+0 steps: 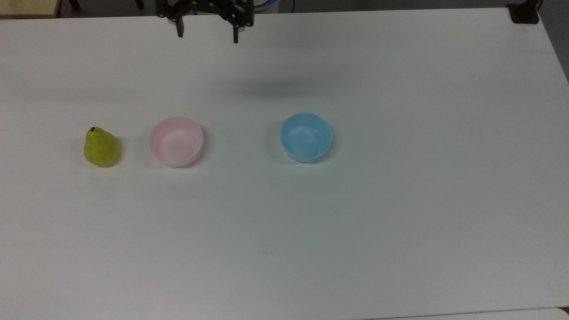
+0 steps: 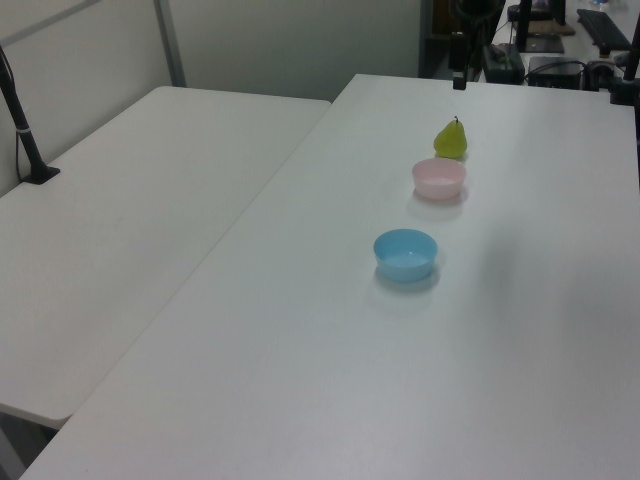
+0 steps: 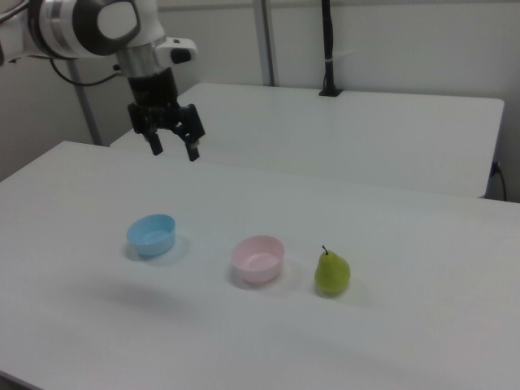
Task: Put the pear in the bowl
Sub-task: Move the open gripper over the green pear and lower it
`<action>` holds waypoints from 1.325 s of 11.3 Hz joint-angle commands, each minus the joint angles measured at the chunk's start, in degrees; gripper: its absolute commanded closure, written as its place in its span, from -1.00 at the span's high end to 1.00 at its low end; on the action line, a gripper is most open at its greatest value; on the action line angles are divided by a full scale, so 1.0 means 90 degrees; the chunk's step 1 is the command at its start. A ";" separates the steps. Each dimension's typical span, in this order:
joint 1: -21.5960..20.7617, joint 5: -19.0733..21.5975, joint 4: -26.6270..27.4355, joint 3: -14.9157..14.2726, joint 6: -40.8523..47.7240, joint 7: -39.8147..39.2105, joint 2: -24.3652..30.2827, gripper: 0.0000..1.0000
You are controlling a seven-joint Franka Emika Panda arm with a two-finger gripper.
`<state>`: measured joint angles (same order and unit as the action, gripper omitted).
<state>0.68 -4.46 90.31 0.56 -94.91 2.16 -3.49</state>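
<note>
Smooth bowl [image 1: 176, 141]; matt table [image 1: 355, 222]

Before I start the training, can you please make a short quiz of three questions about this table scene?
1. True or false: the pear lies inside the pink bowl.
2. In the top view, which stands in the middle of the row: A) the pear, B) the pink bowl, C) the blue bowl?
3. Fill in: the gripper hangs above the white table with its fingers ____.

Key: 1 false, the pear stands on the table beside the pink bowl; 2 B; 3 open.
</note>
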 commanded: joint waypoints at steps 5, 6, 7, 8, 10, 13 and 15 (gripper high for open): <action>0.1524 0.0407 -0.0308 -0.0072 -0.1082 -0.1801 -0.0909 1.00; 0.1748 0.0427 -0.0308 -0.0072 -0.1385 -0.1967 -0.1104 1.00; 0.1896 0.0408 -0.0308 -0.0072 -0.1611 -0.2066 -0.1377 1.00; 0.2013 0.0378 -0.0308 -0.0072 -0.1922 -0.2134 -0.1640 1.00; 0.2199 0.0310 -0.0298 -0.0072 -0.2586 -0.2164 -0.2071 1.00; 0.2278 0.0155 -0.0279 -0.0082 -0.3300 -0.2164 -0.2618 1.00; 0.2326 0.0056 -0.0259 -0.0082 -0.3449 -0.2164 -0.2814 1.00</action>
<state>21.26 -2.88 88.71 -0.13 -124.64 -16.23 -27.12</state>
